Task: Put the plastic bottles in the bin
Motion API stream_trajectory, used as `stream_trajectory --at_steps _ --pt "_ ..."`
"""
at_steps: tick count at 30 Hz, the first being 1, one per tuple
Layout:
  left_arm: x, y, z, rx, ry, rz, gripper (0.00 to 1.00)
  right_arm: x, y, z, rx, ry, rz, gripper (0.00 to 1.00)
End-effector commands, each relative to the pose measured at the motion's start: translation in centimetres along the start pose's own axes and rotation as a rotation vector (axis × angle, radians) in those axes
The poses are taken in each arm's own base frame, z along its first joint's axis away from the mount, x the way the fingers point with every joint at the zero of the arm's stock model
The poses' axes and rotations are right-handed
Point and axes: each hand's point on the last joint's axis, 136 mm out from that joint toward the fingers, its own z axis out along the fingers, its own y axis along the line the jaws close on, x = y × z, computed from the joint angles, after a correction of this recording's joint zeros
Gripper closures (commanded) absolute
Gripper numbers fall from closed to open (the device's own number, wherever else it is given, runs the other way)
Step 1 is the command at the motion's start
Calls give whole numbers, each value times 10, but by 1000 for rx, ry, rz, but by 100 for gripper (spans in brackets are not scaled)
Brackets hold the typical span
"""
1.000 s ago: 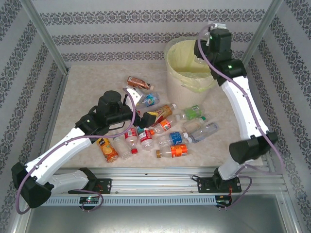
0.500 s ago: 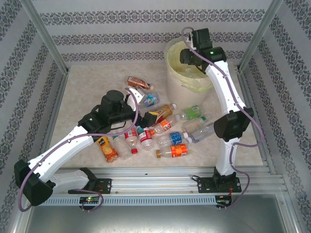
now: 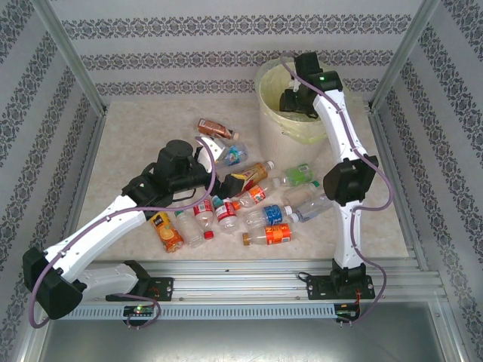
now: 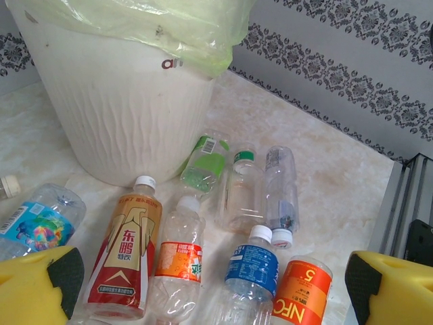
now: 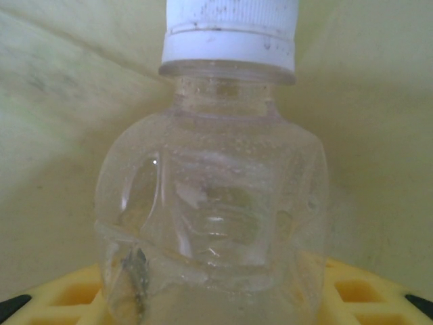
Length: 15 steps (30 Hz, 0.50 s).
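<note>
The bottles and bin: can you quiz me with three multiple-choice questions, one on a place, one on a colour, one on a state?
1. Where is the right tool?
A. over the mouth of the bin
B. above the bottle pile
C. beside its own base

2. What colour is the cap of the bottle it holds?
A. red
B. white
C. green

3. What state is the left tool in?
A. shut on a bottle
B. shut, empty
C. open, empty

Answers:
1 A: the top view shows it within the bin's rim.
2 B: the right wrist view shows a white cap.
3 C: its yellow fingers stand wide apart over the lying bottles.
</note>
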Motion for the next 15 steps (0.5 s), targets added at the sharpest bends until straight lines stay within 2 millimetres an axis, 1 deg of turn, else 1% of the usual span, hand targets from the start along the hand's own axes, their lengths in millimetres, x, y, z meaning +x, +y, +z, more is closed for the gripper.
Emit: stream_trajectory --at_steps 1,3,5,7,11,15 --pt "-7 3 -1 -4 -3 6 0 9 -6 3 10 47 25 49" --pt "-7 3 0 -1 1 7 0 8 -7 2 12 46 25 46" --pt "-7 2 -1 2 1 9 0 5 -7 -3 6 34 30 41" --pt "-6 2 -1 2 5 8 0 0 -6 -10 -8 18 36 31" --pt "-7 2 -1 5 3 10 0 -8 -4 -27 -35 -15 49 21" --pt "-8 0 -2 9 0 13 0 -16 -2 -47 -56 -55 54 17"
